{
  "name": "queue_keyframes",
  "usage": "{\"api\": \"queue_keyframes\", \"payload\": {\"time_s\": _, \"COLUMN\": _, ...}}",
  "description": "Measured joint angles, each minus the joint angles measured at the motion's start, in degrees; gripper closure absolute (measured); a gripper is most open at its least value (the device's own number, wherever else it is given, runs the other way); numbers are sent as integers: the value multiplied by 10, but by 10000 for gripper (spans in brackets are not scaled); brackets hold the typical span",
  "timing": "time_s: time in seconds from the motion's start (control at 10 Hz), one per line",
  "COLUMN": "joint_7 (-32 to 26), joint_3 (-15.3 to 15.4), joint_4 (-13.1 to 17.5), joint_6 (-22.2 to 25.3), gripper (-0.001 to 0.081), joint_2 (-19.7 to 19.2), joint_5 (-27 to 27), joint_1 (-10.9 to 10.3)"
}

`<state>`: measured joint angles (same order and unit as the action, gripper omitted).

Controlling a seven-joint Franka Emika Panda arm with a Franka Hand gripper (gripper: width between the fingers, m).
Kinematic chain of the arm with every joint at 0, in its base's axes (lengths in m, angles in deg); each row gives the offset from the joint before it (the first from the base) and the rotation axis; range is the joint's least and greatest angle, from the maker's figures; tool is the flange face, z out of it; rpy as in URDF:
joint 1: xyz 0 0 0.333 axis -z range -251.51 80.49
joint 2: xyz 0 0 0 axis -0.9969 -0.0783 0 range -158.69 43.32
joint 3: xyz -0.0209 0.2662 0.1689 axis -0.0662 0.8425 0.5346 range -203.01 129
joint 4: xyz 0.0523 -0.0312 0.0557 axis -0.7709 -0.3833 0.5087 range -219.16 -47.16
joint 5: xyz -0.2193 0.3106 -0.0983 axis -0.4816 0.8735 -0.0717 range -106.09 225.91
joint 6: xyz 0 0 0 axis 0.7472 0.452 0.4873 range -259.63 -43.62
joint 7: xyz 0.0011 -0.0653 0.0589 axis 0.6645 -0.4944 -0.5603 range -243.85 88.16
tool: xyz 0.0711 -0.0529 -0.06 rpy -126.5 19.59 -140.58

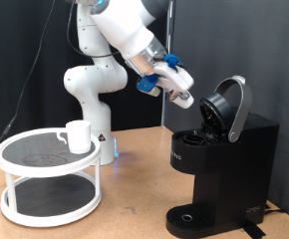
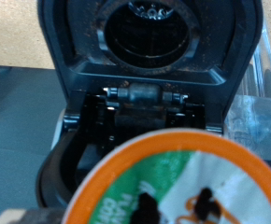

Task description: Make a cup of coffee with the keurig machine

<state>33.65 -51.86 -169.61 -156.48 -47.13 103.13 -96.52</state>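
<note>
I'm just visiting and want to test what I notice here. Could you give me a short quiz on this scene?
1. True or false: the lid of the keurig machine is open.
2. Where is the cup? A) on the drip tray B) on the white rack at the exterior view's left C) in the gripper
3. Fill in: in the wrist view, the round orange, green and white thing close to the camera is a coffee ____.

Key: 1 true; 2 B; 3 pod. The gripper hangs just above the machine's open chamber.
</note>
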Motion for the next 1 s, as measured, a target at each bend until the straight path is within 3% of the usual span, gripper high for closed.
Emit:
{"api": "queue_keyframes", "payload": {"time_s": 0.5, "joint_7": 2, "joint_3": 15, "joint_4": -7, "joint_6": -21, "gripper": 446, "joint_2": -5, "joint_5": -13, "joint_1": 0}}
{"api": "queue_keyframes", "payload": {"time_s": 1.0, "joint_7": 3, "joint_3": 42, "joint_4": -25, "joint_6": -80, "gripper": 446, "joint_2": -30, "joint_5": -18, "joint_1": 0}}
